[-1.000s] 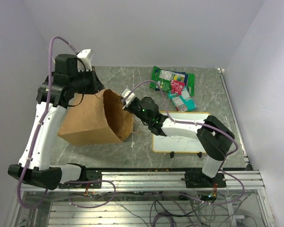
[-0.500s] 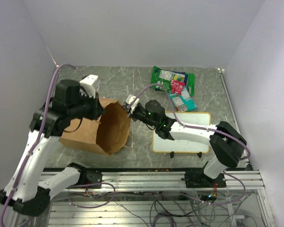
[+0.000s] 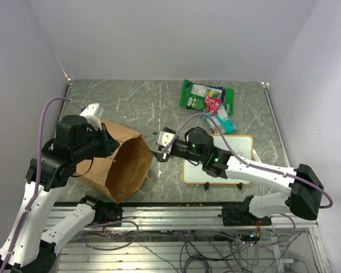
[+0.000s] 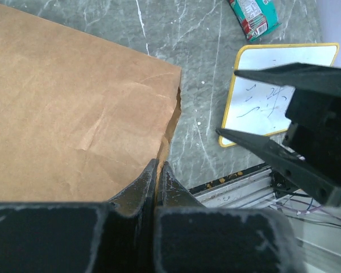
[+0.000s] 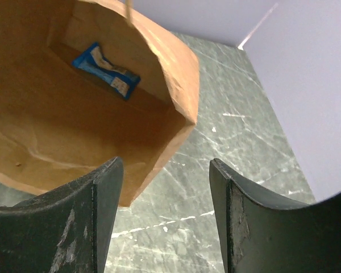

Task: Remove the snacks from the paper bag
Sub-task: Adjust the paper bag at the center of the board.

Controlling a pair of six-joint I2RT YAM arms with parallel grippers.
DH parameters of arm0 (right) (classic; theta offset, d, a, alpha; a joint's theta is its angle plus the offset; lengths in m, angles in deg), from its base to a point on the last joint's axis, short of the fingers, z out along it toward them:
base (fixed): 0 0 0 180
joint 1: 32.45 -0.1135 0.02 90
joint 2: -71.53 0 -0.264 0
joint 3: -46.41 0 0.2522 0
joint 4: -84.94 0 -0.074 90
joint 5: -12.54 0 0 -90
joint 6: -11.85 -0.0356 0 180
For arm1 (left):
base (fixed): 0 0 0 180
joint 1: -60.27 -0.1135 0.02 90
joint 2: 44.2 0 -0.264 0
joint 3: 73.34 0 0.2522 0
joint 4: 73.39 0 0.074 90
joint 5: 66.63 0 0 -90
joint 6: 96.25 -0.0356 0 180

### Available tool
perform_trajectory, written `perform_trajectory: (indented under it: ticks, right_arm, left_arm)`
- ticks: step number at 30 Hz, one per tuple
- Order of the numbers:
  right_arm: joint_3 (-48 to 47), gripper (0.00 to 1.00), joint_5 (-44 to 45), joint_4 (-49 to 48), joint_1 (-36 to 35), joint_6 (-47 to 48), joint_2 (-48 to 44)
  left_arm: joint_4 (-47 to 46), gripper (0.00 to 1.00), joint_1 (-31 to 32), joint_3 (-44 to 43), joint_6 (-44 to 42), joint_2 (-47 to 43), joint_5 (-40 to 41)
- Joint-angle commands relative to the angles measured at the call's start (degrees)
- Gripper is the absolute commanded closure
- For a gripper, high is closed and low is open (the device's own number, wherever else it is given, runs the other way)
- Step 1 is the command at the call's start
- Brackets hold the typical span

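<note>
Bag (image 3: pixel 116 162) on its side at table's (image 3: pixel 136 96) left, mouth twd the right. Blue pkt (image 5: pixel 106 70) deep inside, against the bottom. L gripper (image 4: pixel 158 168) pressed shut, pinching bag's rim paper. R gripper (image 5: pixel 165 165) spread wide, empty, just outside bag's mouth. Other snacks (image 3: pixel 207 99) (green, pink, teal) piled at far side, just past whiteboard (image 3: pixel 238 148), well apart from bag.

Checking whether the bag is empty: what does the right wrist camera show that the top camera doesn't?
Only right wrist: a blue packet lying deep inside the bag. Only top: the snacks piled at the table's far side, the whiteboard, and the left gripper holding the bag. Both: the bag's open mouth and the open right gripper before it.
</note>
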State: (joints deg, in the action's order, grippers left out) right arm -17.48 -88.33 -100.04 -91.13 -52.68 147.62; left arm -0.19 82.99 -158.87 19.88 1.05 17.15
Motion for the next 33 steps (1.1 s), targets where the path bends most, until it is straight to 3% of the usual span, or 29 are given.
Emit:
perform_trajectory:
  ticks: [1,5,10,18,24,33]
  right_arm:
    - [1.2,0.38,-4.1,5.1,-2.9,5.0,-3.3]
    - [1.6,0.37,-3.7,1.2,-7.6,5.3,-1.7]
    - [0.9,0.37,-0.7,-9.3,-12.6,3.5,7.6]
    - [2.4,0.30,25.6,-13.8,-12.5,-2.5,8.4]
    - [2.3,0.26,28.4,-12.6,-10.5,-5.3,8.4]
    - [-4.8,0.26,29.6,-14.6,-8.2,-10.4,16.3]
  left_arm:
    - [-0.4,0.93,0.1,-1.4,2.3,-0.4,2.4]
    - [3.2,0.93,0.1,-2.0,1.3,-1.9,5.6]
    - [5.2,0.93,0.1,-1.2,3.2,-5.4,8.5]
    - [3.8,0.93,0.1,-1.1,4.8,-5.3,8.7]
    - [3.8,0.93,0.1,-2.2,4.2,-5.4,10.0]
    - [2.4,0.93,0.1,-1.7,5.1,-5.3,8.9]
